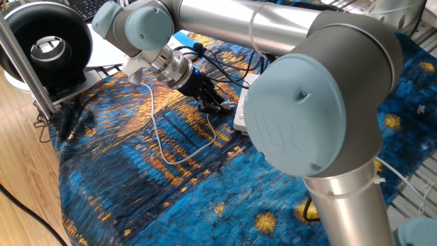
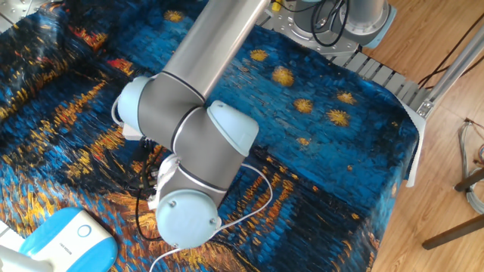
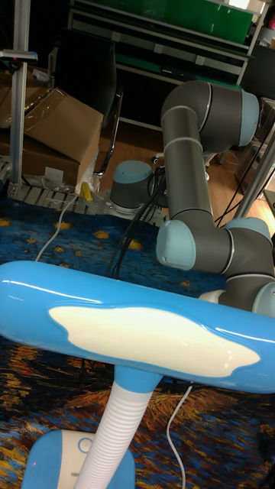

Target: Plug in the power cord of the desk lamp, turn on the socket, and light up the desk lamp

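Gripper (image 1: 217, 104): you see it low over the worktop, just left of the socket; jaws closed around a small dark-and-white item, which you cannot identify.
Socket (image 1: 243, 109): white strip, mostly hidden behind the arm's elbow.
Cord (image 1: 158, 140): thin white cable looping on the blue cloth (image 1: 136, 184) below the gripper.
Lamp (image 3: 126, 325): blue head and ribbed stem fill the tall view; base (image 2: 64, 240) at the lower left edge of the other view.

Cord (image 1: 158, 137): thin, white, looped on cloth. Socket (image 1: 240, 113): white strip, flat, mostly hidden by arm. Lamp (image 3: 122, 336): blue/white, upright, unlit.
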{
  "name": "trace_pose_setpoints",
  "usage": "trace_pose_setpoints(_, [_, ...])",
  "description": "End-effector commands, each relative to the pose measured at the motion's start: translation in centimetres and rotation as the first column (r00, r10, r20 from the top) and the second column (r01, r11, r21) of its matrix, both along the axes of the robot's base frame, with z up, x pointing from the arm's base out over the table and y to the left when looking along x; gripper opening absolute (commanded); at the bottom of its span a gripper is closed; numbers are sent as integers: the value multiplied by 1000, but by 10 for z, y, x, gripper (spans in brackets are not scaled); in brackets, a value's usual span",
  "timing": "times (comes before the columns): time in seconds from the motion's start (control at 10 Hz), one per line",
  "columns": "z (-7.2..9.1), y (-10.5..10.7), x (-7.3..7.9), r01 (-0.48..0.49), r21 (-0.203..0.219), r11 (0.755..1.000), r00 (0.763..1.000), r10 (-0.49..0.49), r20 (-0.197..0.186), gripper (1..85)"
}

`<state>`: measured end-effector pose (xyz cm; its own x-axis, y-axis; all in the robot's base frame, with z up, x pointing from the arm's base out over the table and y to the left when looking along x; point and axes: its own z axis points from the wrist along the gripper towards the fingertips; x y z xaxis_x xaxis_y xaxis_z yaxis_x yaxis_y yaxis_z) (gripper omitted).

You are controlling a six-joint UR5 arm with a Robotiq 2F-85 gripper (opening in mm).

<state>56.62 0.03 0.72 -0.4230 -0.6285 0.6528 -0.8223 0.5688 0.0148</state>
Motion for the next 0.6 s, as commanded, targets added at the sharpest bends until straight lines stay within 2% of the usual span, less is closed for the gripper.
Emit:
trace_pose_setpoints(0.0, [-3,-1,0,9,-6,1000,1000,-9,-1,377])
trace_pose_setpoints(0.3, [-5,5,-11,48,13,999,999,-48,-21,360])
trace_pose_setpoints(0.5, [-5,3,-12,50,0,999,999,-50,-23,343])
